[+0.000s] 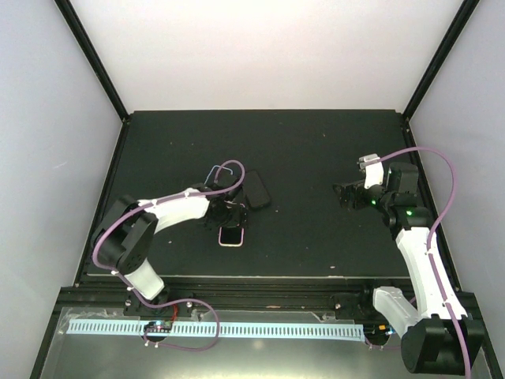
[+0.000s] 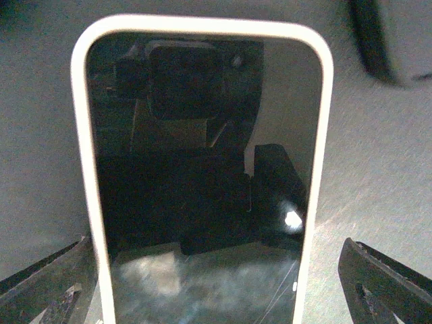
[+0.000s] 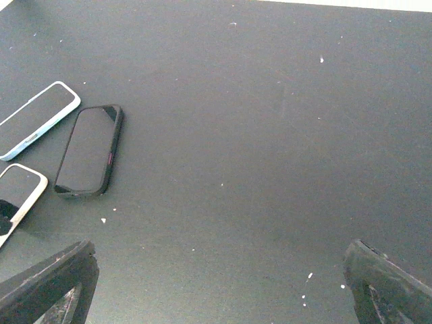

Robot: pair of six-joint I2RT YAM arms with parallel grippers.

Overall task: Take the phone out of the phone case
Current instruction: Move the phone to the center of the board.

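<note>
left gripper (image 2: pixel 216 256): black fingers spread, empty
white-rimmed phone (image 2: pixel 202 169): glossy rounded slab between them
right gripper (image 3: pixel 219 270): spread, empty

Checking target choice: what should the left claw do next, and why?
Probably close its fingers: the open left claw straddles the white-rimmed phone, the task's one.

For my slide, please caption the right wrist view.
Open right gripper above the table; a pale-blue-edged phone, a black phone and a white-rimmed phone lie left.
</note>
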